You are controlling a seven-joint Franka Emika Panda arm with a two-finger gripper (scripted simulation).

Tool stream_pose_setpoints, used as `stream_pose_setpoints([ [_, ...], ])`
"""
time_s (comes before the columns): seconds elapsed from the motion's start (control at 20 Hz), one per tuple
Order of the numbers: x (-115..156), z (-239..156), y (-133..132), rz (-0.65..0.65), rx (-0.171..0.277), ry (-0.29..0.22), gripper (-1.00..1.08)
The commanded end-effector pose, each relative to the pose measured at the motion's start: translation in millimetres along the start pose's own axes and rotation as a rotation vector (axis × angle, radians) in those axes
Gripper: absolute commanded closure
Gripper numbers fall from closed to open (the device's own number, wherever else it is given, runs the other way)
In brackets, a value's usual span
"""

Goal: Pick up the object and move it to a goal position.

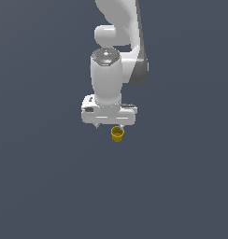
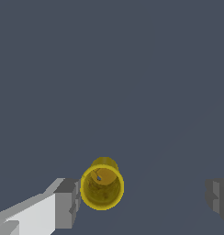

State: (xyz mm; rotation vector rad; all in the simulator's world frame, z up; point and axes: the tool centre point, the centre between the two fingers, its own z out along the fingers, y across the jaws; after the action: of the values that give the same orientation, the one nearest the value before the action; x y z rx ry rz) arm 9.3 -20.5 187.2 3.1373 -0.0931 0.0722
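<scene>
The object is a tiny yellow cup [image 1: 117,134] with a slightly wider rim, just below the white hand of my arm in the exterior view. In the wrist view the cup [image 2: 102,186] stands upright with its mouth toward the camera, between my two fingers. It is right beside one grey fingertip [image 2: 67,203], and a wide gap separates it from the other fingertip [image 2: 218,197]. My gripper [image 2: 143,200] is open above the cup. In the exterior view the gripper [image 1: 110,126] points straight down, and its fingers are mostly hidden by the hand.
A plain dark grey-blue surface [image 1: 50,186] fills both views. No other objects or edges show.
</scene>
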Motion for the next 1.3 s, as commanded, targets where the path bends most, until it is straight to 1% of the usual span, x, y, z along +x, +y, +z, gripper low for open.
stream_pose_setpoints([
  [0.0,0,0,0,0.000,0.000,0.000,-0.92],
  [0.4,-10,7,-1,-0.047,-0.010,-0.031,-0.92],
  [0.75,-12,11,-3,-0.063,-0.009,-0.031,-0.92],
  [1.0,-20,28,-10,-0.122,-0.007,-0.034,-0.92],
  [1.25,-37,55,-21,-0.222,-0.001,-0.040,-0.92],
])
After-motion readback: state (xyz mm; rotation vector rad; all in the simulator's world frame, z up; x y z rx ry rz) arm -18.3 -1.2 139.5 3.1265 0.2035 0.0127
